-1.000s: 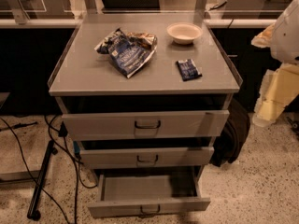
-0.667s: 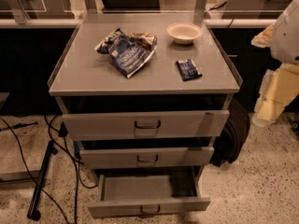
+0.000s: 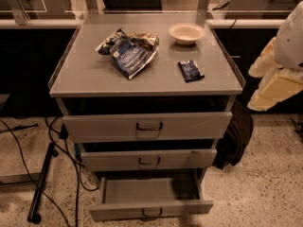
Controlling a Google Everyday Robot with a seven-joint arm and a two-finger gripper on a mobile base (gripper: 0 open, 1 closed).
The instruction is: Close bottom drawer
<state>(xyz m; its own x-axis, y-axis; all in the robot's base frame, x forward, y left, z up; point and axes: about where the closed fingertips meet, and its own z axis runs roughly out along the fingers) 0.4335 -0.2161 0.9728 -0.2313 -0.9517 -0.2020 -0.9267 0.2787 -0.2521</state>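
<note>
Though open, bottom drawer [image 3: 150, 198] well below gripper [image 3: 273, 88] at right edge

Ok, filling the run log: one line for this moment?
bottom drawer: pulled out | gripper: right of cabinet, clear of drawer | step: not yet closed

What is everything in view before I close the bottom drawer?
cabinet: 1, grey, centre
top drawer: 1, grey, slightly out
middle drawer: 1, grey, slightly out
bottom drawer: 1, grey, furthest out, nothing seen inside
chip bag: 1, blue and silver, cabinet top left
bowl: 1, white, cabinet top back right
small packet: 1, dark blue, cabinet top right
cables: several, black, floor left
dark bag: 1, black, floor right of cabinet
hand: 1, cream, right edge beside cabinet top, apart from drawers
</note>
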